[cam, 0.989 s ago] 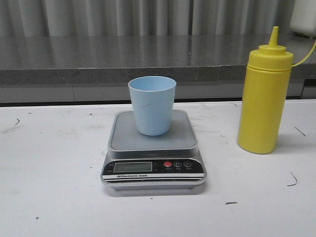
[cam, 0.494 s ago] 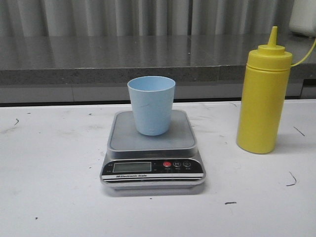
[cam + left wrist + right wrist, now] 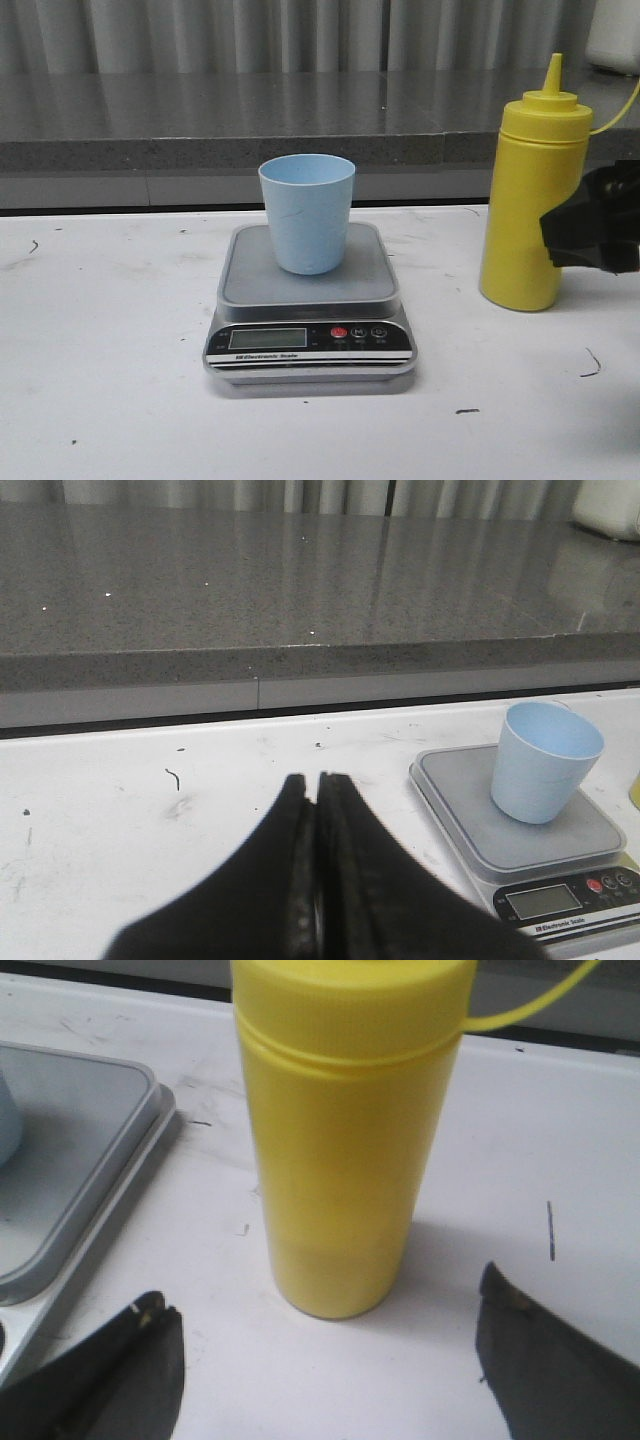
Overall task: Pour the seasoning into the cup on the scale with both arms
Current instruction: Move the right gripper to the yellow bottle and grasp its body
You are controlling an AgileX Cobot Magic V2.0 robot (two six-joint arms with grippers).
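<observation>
- The left gripper (image 3: 318, 880) sits nearest, high over the white worktop (image 3: 110, 400) to the left of the scale, its two black fingers pressed together with nothing between them. It is well apart from the cup, so if the right arm tips anything, this arm is in no position to steady it.
- The scale (image 3: 310, 345) is a flat grey-silver slab with rounded corners, a glossy black front panel, a dull LCD and one red button beside two dark ones. A knock on its platform would likely slide the cup or upset the reading.
- The cup (image 3: 307, 212) stands upright near the middle of the scale's platform: pale blue matte plastic, handleless, tapering to a narrow base. It looks light and empty, so a brush from the bottle or an arm could topple it easily.
- The seasoning (image 3: 535, 190) stands upright on the worktop to the right of the scale, not touching it. It is a tall, smooth, opaque yellow cylinder with a ribbed cap and a cone nozzle; a thin yellow tether runs off to the right.
- The right gripper (image 3: 325, 1360) has its fingers spread wide level with the bottle's middle, not yet touching. A grip on a tall, slick, squeezable body could let it tilt or slip, and squeezing hard might push contents out early.
</observation>
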